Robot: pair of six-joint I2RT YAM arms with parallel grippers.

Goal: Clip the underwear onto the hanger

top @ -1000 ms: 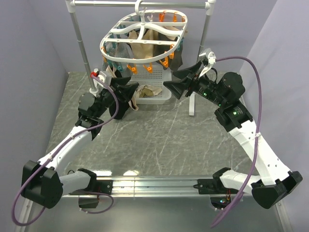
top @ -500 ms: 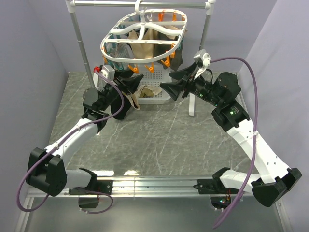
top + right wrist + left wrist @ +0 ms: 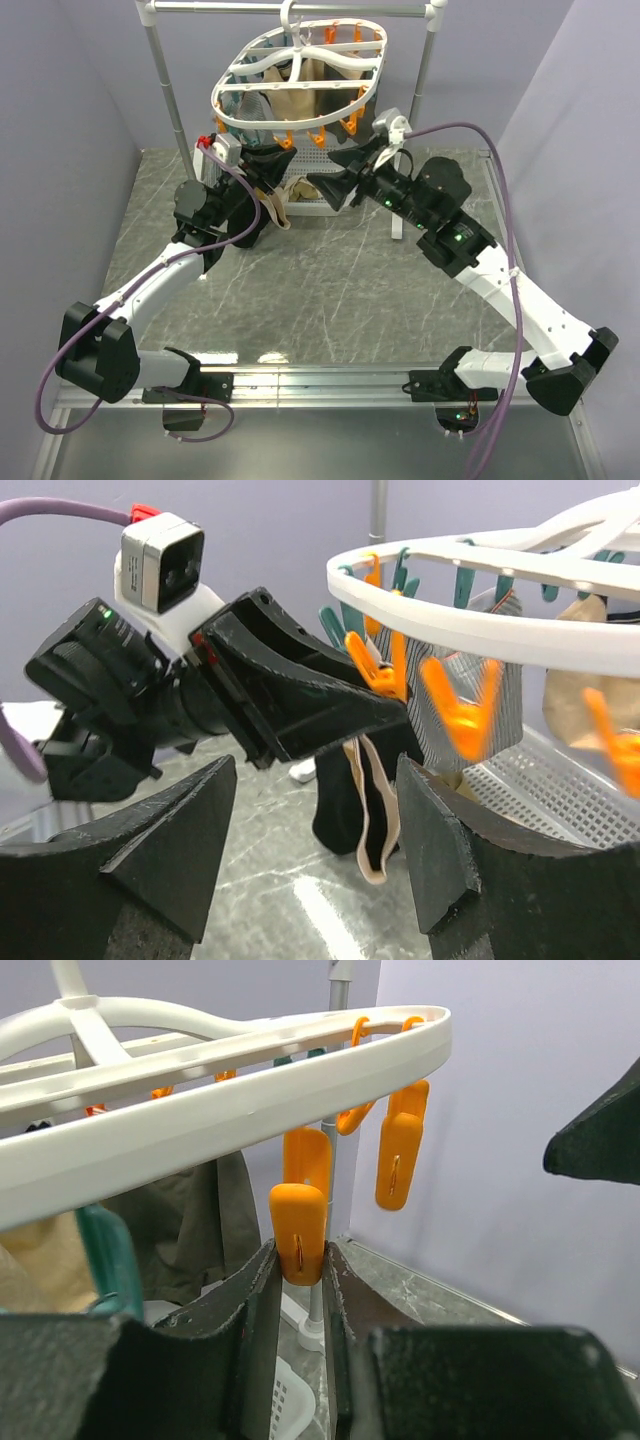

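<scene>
Left gripper [image 3: 298, 1258]: jaws clenched narrow, with an orange clothespin [image 3: 297, 1215] of the hanger [image 3: 250, 1100] dipping between the tips. The underwear [image 3: 332, 810] hangs directly below those jaws. The pinch is on the clothespin, not on the fabric. Right gripper [image 3: 333, 176]: jaws spread wide, nothing between them, facing the left jaws. The basket [image 3: 570, 780] beyond both holds a beige garment [image 3: 303, 188], partly covered.

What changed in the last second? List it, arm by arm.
The left gripper rose and closed on an orange clip under the hanger. The right gripper, open, swung left toward it. The hanger, basket and rail stayed put.
</scene>
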